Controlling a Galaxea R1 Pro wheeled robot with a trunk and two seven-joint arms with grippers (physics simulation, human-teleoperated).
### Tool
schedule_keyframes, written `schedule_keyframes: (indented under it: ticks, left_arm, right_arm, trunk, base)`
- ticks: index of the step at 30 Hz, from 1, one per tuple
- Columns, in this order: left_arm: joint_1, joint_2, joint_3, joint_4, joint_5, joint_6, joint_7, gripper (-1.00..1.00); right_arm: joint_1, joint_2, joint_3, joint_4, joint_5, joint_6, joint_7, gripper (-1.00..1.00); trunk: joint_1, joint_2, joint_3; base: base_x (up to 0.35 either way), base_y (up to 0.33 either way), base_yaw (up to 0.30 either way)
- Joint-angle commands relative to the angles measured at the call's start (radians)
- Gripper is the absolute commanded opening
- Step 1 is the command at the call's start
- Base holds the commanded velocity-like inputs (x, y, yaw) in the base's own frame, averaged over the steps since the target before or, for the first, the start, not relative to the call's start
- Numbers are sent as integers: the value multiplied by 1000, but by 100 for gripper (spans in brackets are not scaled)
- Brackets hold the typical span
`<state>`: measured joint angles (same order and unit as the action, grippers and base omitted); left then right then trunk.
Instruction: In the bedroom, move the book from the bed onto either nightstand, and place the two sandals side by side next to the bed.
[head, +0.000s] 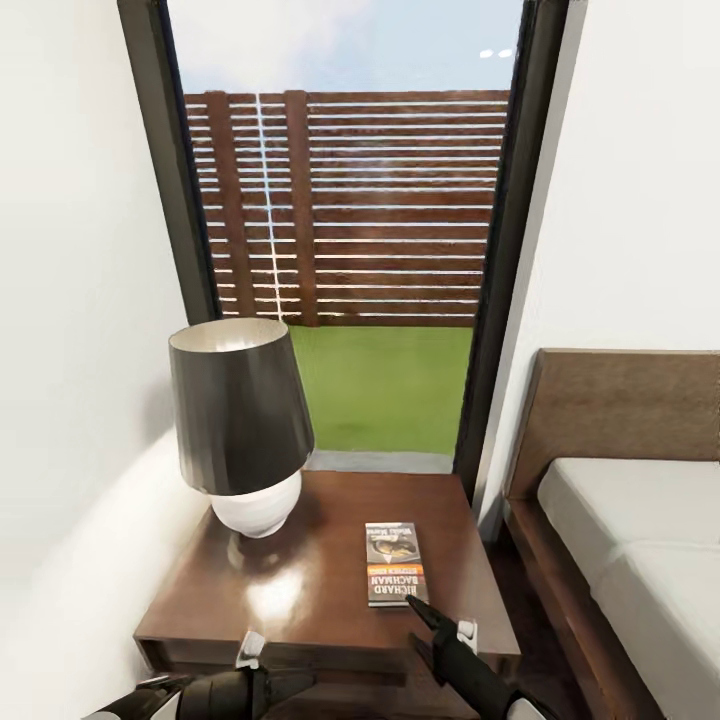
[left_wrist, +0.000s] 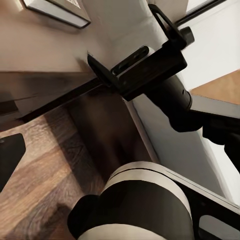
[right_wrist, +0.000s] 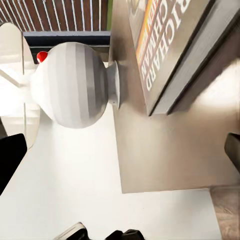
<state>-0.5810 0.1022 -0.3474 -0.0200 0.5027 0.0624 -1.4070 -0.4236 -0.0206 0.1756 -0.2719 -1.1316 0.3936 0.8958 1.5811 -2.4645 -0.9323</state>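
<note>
The book (head: 395, 562) lies flat on the dark reddish-brown nightstand (head: 300, 600), right of the lamp, its "RICHARD BACHMAN" lettering towards me. My right gripper (head: 420, 610) hovers just off the book's near edge. In the right wrist view it is open (right_wrist: 120, 155), nothing between its fingers, with the book (right_wrist: 170, 45) lying ahead. My left gripper (head: 285, 685) is low in front of the nightstand's front edge, open and holding nothing. The left wrist view catches a corner of the book (left_wrist: 57, 10). The bed (head: 640, 540) stands to the right. The sandals are out of view.
A lamp (head: 240, 420) with a dark shade and a white round base (right_wrist: 75, 82) occupies the nightstand's back left. Behind is a tall window onto grass and a slatted fence. White walls close in on both sides. A narrow gap separates nightstand and bed.
</note>
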Motion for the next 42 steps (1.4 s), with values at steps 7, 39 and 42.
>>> schedule_keyframes:
  ticks: [7, 39, 42]
  left_arm:
    - [0, 1, -8, -1, 8, 7, -5, 100]
    - [0, -1, -11, -1, 5, 5, 66, 100]
    - [0, -1, -11, -1, 4, 5, 84, 100]
  right_arm:
    - [0, -1, 9, 2, -7, 11, -5, 100]
    - [2, -44, 21, -7, 3, 14, 5, 100]
    - [3, -99, 26, -7, 9, 14, 31, 100]
  trunk:
    - [-4, 7, 2]
    - [-127, 231, 102]
    - [-138, 252, 112]
  base:
    - [-21, 0, 0]
    - [0, 0, 0]
    - [0, 0, 0]
